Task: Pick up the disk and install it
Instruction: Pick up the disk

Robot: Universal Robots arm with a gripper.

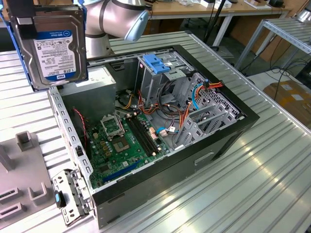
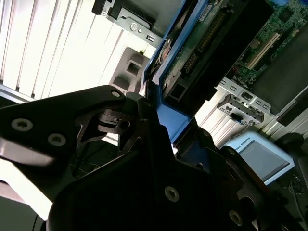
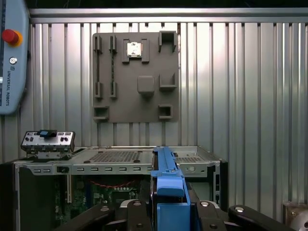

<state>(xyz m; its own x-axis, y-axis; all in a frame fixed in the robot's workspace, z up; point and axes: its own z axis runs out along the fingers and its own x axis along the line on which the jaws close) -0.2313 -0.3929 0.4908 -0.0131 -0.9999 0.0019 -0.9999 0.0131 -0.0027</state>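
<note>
The disk point(image 1: 51, 48) hangs upright above the back-left corner of the open computer case point(image 1: 228, 131), at the exterior view's upper left. It is a silver drive with a white-and-blue label and blue side rails. My gripper point(image 1: 25, 19) is shut on its top end from above. In the first wrist view the disk's blue rail point(image 3: 168, 185) stands edge-on between my black fingers point(image 3: 204, 211), over the case's rim. The second wrist view shows the disk's circuit-board side point(image 2: 202, 38) and blue end tab held in my gripper point(image 2: 161, 118).
Inside the case are a motherboard point(image 1: 121, 141), a metal drive cage with a blue latch point(image 1: 156, 64), loose cables and a grey box with a white sticker point(image 1: 95, 82). A grey fixture plate point(image 3: 137, 77) lies on the ribbed metal table beside the case. A teach pendant point(image 3: 12, 53) lies nearby.
</note>
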